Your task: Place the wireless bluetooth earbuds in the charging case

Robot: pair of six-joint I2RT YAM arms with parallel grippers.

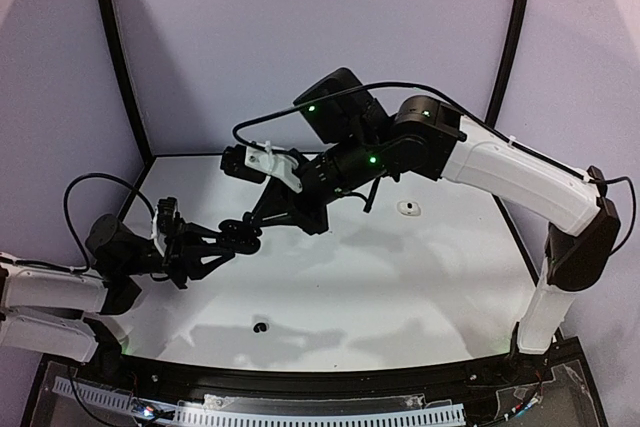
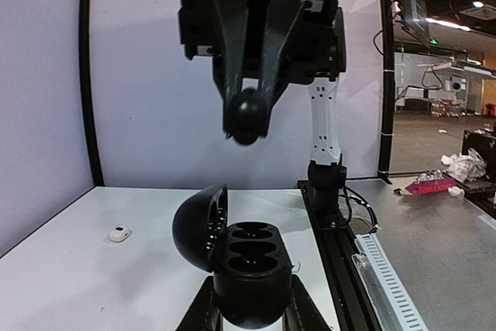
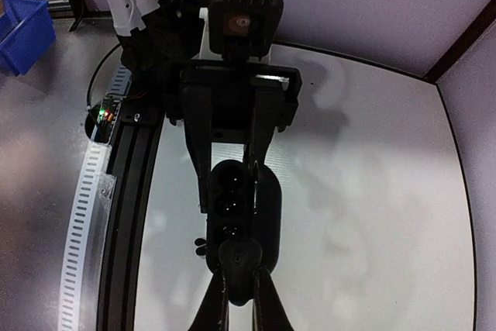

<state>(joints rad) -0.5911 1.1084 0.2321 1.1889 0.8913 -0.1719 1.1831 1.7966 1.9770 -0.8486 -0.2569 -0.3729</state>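
Held black earbud point(image 2: 246, 118): a round, dark piece pinched at the tip of the right gripper point(image 3: 240, 277). It hangs straight above the open charging case and does not touch it.
Right gripper: its fingers are closed tight on this earbud and point down toward the case.
Charging case point(image 2: 249, 265): black and rounded, with the opening turned upward and dark round recesses in a row. It is held up over the left half of the table, nearer the far edge than the near one.
Lid point(image 2: 200, 226): swung open, standing at the side of the case.
Left gripper point(image 2: 249, 300): nearly closed, its two fingers clamp the lower body of the case from both sides.
Loose black earbud point(image 1: 261, 326): lies on the table point(image 1: 400, 277) close to the near edge, a little left of the middle.
White oval object: lies alone near the far edge, right of the middle, well apart from the case.
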